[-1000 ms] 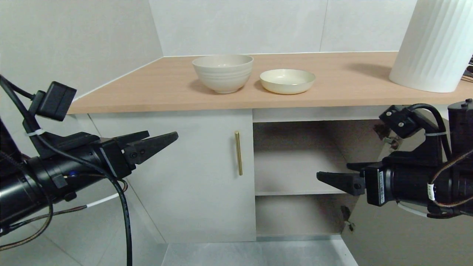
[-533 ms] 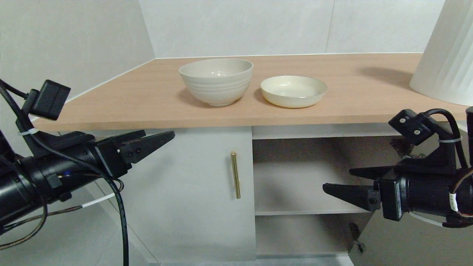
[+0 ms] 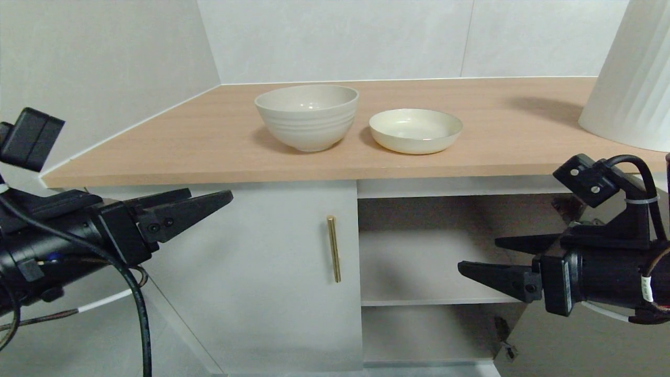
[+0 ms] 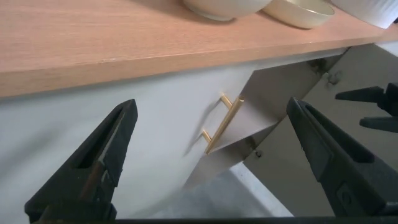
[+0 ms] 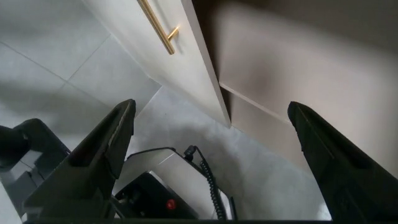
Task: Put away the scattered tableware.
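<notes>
While both arms are held low in front of the cabinet, the tableware is seen standing on the light brown wooden desk [image 3: 199,149] above them. A deep pale-grey ceramic bowl [image 3: 306,116] with ribbed bands round its side is placed upright near the middle of the desk. A shallow cream-coloured dish [image 3: 415,130] is set just beside it on the right, with a narrow gap left between the two. A tall white ribbed vessel [image 3: 623,89] is stood well apart from them at the desk's right end. Below the desk, a white cabinet door [image 3: 261,262] is shut on the left, with a slim vertical brass bar handle [image 3: 333,256] fixed near its right edge. Next to it, the open compartment [image 3: 419,246] is divided by a pale horizontal shelf [image 3: 419,302]. The left gripper [image 3: 209,193] is held before the shut door, just under the desk's front edge, and its black fingers [image 4: 102,158] are spread wide with nothing between them. The right gripper [image 3: 479,254] is pointed across the open compartment, above the shelf, and its fingers [image 5: 102,152] are likewise spread wide with nothing gripped. A grey tiled floor [image 5: 74,62] is seen beneath the right gripper.
</notes>
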Available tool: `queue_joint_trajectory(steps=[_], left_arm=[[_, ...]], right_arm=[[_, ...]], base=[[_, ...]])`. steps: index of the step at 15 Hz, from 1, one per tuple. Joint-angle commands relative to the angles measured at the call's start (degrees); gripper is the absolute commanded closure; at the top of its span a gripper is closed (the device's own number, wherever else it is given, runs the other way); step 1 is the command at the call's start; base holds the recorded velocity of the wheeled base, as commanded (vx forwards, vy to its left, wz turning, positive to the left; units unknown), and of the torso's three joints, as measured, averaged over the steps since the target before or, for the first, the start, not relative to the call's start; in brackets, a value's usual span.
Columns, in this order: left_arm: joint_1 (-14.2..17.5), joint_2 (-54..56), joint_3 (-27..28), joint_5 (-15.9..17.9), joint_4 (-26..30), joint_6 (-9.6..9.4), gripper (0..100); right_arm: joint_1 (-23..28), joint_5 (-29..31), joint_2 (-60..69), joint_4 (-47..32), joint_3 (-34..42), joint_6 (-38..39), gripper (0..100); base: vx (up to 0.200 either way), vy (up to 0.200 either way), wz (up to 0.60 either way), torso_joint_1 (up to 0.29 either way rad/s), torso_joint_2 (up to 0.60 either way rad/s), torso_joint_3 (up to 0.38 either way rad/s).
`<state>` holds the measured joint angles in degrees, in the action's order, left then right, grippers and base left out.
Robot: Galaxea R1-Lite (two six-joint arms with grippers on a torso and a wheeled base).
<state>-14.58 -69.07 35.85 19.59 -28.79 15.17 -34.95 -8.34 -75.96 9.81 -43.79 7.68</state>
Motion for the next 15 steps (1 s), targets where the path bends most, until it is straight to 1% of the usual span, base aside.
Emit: queue_joint_trajectory(steps=[1,5,15], left_arm=[[-0.01,-0.1,-0.17,0.01,-0.12,0.04,0],[-0.01,-0.1,-0.26,0.01,-0.12,0.04,0],[-0.1,-1.24,-0.52,0.19,0.05,0.04,0]], right_arm=[[0.06,0.16,-0.51,0.03,0.02,-0.03,0],[0.06,0.08,-0.59,0.03,0.02,-0.03,0],[0.32,0.34,-1.47,0.03,0.02,-0.12,0]], base=[[0.0,0.0,0.0,0.022,-0.09,-0.046],[0.0,0.0,0.0,0.066,-0.25,-0.254],[0.0,0.0,0.0,0.183,-0.5,-0.291]])
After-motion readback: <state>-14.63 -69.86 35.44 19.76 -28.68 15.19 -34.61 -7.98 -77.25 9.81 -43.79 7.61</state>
